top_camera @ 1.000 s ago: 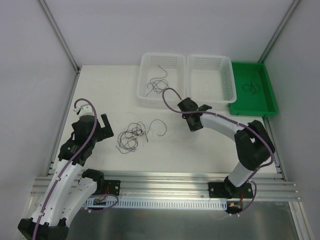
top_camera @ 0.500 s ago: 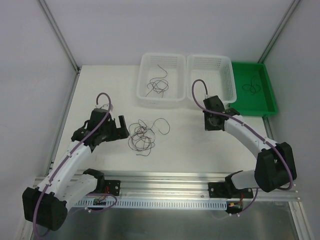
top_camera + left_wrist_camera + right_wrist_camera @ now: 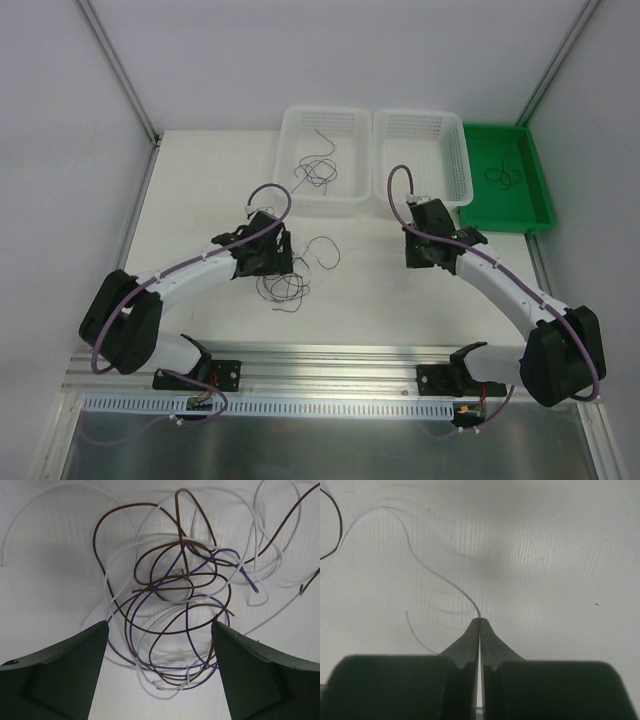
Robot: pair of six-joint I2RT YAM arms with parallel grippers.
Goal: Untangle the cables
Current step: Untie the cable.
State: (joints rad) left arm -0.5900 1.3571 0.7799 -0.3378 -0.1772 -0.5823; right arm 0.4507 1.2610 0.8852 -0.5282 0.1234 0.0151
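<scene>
The cables are a loose tangle (image 3: 285, 283) of thin brown, purple and white wires on the white table, left of centre. In the left wrist view the tangle (image 3: 175, 595) lies between and beyond my fingers. My left gripper (image 3: 159, 630) is open and hangs just above the near loops; it also shows in the top view (image 3: 280, 262). My right gripper (image 3: 480, 619) is shut on a thin white wire (image 3: 430, 570) that curves away to the upper left. In the top view the right gripper (image 3: 418, 258) is right of the tangle, and the white wire does not show there.
A white basket (image 3: 290, 190) at the back holds a few dark wires (image 3: 315, 170). A second white basket (image 3: 462, 185) stands right of it. A green tray (image 3: 535, 200) at the far right holds one small dark wire (image 3: 503, 175). Metal frame posts stand at both sides.
My left arm has swung right and now reaches over the tangle. My right gripper has moved right, away from the tangle. The tangle has shifted a little to the right.
</scene>
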